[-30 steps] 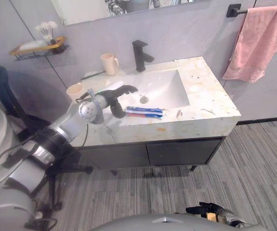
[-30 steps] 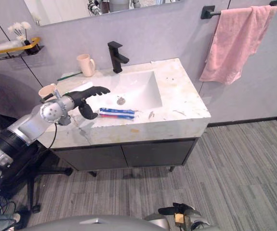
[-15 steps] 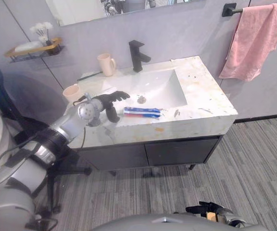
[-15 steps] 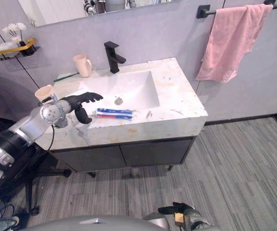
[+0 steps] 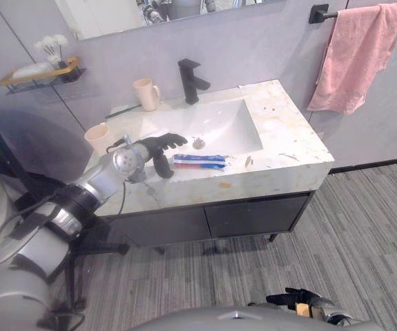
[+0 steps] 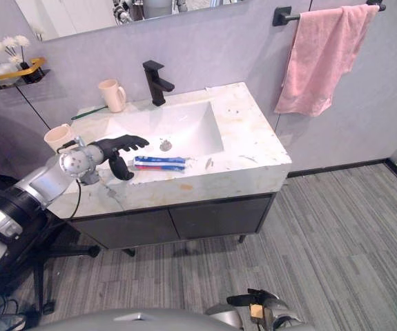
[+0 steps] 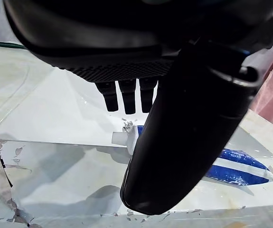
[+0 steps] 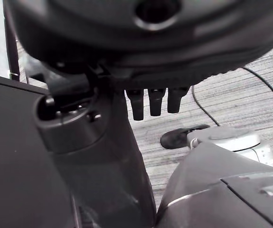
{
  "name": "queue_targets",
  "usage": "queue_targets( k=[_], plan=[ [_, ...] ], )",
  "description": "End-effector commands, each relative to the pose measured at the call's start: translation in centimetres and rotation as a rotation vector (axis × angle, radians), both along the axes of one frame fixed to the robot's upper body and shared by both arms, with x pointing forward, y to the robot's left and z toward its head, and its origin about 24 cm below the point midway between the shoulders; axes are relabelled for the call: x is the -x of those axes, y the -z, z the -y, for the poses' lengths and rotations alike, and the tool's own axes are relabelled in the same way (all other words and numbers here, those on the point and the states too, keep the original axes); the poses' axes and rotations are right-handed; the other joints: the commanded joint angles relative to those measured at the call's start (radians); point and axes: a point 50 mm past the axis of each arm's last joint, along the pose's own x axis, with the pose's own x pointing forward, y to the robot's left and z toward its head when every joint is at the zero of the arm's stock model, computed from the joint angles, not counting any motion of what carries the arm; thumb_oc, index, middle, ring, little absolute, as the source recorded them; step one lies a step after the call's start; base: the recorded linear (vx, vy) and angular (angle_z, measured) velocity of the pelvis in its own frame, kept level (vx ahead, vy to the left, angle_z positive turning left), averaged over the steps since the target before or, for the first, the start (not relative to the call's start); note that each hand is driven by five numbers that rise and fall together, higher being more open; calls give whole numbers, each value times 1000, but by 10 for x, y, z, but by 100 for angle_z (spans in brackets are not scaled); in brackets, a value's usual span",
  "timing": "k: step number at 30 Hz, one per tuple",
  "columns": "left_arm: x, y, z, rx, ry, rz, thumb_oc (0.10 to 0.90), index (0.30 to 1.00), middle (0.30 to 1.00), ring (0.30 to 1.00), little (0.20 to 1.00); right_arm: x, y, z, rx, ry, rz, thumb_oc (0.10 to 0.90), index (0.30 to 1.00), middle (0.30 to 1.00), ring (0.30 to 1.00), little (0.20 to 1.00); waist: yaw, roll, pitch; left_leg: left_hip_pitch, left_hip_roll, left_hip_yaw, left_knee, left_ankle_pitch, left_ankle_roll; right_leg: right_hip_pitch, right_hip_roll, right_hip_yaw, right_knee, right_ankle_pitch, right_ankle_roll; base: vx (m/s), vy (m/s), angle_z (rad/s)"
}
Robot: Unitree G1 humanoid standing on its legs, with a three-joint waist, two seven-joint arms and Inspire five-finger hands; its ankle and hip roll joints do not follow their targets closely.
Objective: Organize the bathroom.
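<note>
Left hand (image 5: 158,146) spread open above the counter, fingers straight, thumb down, holding nothing.

Just right of its thumb, at frame centre, the blue toothpaste tube (image 5: 199,161) lies flat on the marble vanity top (image 5: 291,145) before the basin; the right hand (image 8: 150,102) hangs relaxed, fingers straight.

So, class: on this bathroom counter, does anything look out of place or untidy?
Yes. A blue-and-white toothpaste tube lies flat on the marble counter at the front edge of the white sink basin, not stored upright. The robot's left hand hovers open beside the tube's cap end.
</note>
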Motion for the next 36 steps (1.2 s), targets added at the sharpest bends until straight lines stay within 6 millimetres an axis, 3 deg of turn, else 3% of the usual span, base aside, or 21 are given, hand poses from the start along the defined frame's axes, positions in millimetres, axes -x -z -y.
queue_targets(
  k=[1,18,19,20,22,25,27,29,31,32,36],
  plan=[
    [-31,-92,-2,59,-55,267,800,900,900,900,900,23,1,13,46,-22,-97,800,900,900,900,900,-2,-54,-52,-43,37,28,153,-55,-15,-22,-25,-11,50,-37,5,0,0,0],
    [-31,-103,0,81,-61,220,800,900,900,900,900,24,0,16,53,-5,-86,800,900,900,900,900,-13,-50,-41,-47,34,33,158,-54,-16,-28,-25,-7,54,-35,7,1,0,-2],
    [-31,-103,0,75,-62,215,778,867,867,867,867,23,0,16,53,-4,-85,800,900,900,900,900,-14,-49,-41,-47,34,34,158,-54,-16,-28,-25,-7,54,-35,7,0,0,0],
    [-31,-103,-1,68,-66,213,692,738,738,738,738,23,0,16,53,-1,-84,800,900,900,900,900,-15,-48,-41,-48,34,35,160,-54,-17,-28,-26,-7,54,-35,7,0,0,0],
    [-31,-102,-2,61,-66,198,400,300,300,300,300,24,0,16,53,2,-84,800,900,900,900,900,-16,-47,-41,-48,34,35,161,-54,-17,-28,-26,-8,54,-35,8,2,0,-2],
    [-31,-102,-3,59,-68,183,400,300,300,300,300,23,-1,19,60,9,-83,800,900,900,900,900,-18,-42,-36,-49,33,36,165,-53,-18,-30,-28,-8,58,-35,8,0,0,0],
    [-31,-102,-2,66,-71,181,488,432,432,432,432,23,-2,20,63,11,-84,800,900,900,900,900,-19,-41,-36,-50,32,36,165,-53,-18,-30,-29,-8,58,-36,9,0,0,0],
    [-31,-104,-2,63,-74,189,482,422,422,422,422,23,-2,21,65,10,-85,800,900,900,900,900,-19,-40,-34,-50,32,36,165,-53,-18,-30,-29,-8,58,-36,8,0,0,0],
    [-31,-106,-2,74,-77,198,598,596,596,596,596,24,-2,21,66,11,-85,800,900,900,900,900,-19,-41,-34,-49,31,36,164,-53,-17,-30,-29,-9,58,-36,8,0,0,0],
    [-31,-107,-2,76,-81,206,800,900,900,900,900,24,-2,21,66,10,-86,800,900,900,900,900,-19,-41,-34,-48,30,35,162,-54,-17,-29,-29,-10,57,-36,8,0,0,0],
    [-31,-112,-3,83,-84,219,800,900,900,900,900,24,-2,20,64,5,-87,800,900,900,900,900,-16,-41,-35,-48,30,34,160,-52,-17,-29,-28,-10,57,-35,8,0,0,0]
  ],
)
